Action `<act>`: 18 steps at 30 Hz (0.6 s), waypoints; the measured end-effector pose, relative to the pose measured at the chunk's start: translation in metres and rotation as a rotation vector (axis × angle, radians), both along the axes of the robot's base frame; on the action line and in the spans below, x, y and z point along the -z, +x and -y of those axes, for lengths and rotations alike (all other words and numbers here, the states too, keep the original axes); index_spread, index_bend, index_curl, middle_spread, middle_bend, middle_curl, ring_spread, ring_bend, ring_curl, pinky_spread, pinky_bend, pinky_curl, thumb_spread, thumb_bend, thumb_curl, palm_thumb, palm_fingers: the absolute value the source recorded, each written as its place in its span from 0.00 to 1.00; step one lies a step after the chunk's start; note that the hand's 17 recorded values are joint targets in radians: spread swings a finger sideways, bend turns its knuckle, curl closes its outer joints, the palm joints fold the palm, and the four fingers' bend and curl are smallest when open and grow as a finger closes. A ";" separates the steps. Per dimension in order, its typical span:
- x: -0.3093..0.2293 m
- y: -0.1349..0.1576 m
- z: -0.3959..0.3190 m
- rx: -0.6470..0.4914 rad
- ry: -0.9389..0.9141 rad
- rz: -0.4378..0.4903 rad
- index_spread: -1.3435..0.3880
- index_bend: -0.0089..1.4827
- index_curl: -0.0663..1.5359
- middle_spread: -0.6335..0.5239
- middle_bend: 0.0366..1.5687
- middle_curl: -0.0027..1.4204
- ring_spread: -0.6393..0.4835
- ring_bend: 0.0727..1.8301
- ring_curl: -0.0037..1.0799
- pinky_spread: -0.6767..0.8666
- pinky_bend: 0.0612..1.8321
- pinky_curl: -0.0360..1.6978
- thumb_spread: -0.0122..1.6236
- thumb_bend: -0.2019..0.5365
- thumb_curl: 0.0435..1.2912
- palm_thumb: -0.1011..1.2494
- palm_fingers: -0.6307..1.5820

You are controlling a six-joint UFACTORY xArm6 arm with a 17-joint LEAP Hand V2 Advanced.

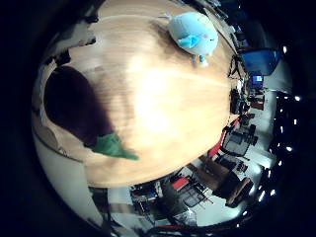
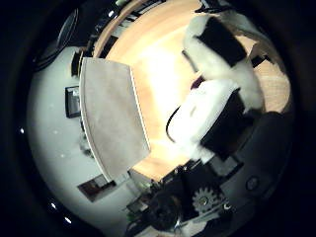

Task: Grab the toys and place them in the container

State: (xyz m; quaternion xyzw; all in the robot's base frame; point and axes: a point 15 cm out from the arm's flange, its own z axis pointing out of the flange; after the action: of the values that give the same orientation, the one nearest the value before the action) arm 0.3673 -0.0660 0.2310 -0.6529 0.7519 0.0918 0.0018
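The little finger side palm view is showing the toys: a dark purple eggplant plush (image 1: 76,106) with a green leafy cap is held in the hand above the wooden desk (image 1: 163,113) close to one curved edge and filling a good part of that view, so it is sitting close to the palm, while a light blue plush bird (image 1: 193,32) is resting well apart from it, near the opposite edge of the desk. Bare wood is stretching between the two toys, and office chairs (image 1: 237,143) are standing on the floor beyond the desk's edge. The thumb side palm view is showing neither toy clearly; instead it is taking in the container (image 2: 111,116), a pale, flat-sided box sitting at the desk's edge, with light floor beyond it. This view is also giving the clearer look at the hand (image 2: 217,98): white and black fingers (image 2: 212,54) are reaching out over the wood, bent somewhat rather than fully straight, spread apart from each other and closing on the eggplant. A small purple patch is peeking out between the finger parts, too little to identify from this view alone. No toy is lying in the container as far as its visible face reveals.
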 end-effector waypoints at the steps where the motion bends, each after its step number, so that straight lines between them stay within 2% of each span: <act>1: -0.001 -0.004 -0.002 -0.012 0.007 -0.017 0.53 0.32 0.45 0.32 0.65 0.54 0.35 0.79 0.54 0.16 0.78 0.35 0.80 0.20 0.13 0.46 0.64; 3: -0.005 -0.009 -0.004 -0.040 0.014 -0.048 0.51 0.22 0.41 0.31 0.56 0.51 0.34 0.75 0.51 0.14 0.78 0.34 0.75 0.22 0.14 0.45 0.55; 5: -0.013 -0.013 -0.006 -0.074 0.027 -0.089 0.50 0.21 0.40 0.30 0.52 0.49 0.34 0.72 0.50 0.16 0.78 0.34 0.72 0.22 0.15 0.44 0.51; 6: -0.015 -0.015 -0.006 -0.092 0.033 -0.122 0.49 0.21 0.39 0.30 0.47 0.47 0.35 0.67 0.48 0.22 0.75 0.33 0.69 0.23 0.15 0.44 0.42; 9: -0.027 -0.015 -0.002 -0.143 0.043 -0.200 0.48 0.22 0.37 0.31 0.40 0.43 0.38 0.60 0.43 0.32 0.71 0.32 0.65 0.23 0.17 0.43 0.35; 14: -0.027 -0.015 0.016 -0.186 0.034 -0.268 0.50 0.19 0.33 0.35 0.30 0.37 0.45 0.52 0.35 0.47 0.69 0.29 0.61 0.23 0.18 0.43 0.31; 18: -0.027 -0.016 0.026 -0.190 0.021 -0.310 0.51 0.15 0.31 0.37 0.27 0.34 0.48 0.49 0.32 0.53 0.69 0.28 0.59 0.24 0.19 0.44 0.32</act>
State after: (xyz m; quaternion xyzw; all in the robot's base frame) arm 0.3510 -0.0925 0.2575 -0.6989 0.6771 0.1990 -0.1162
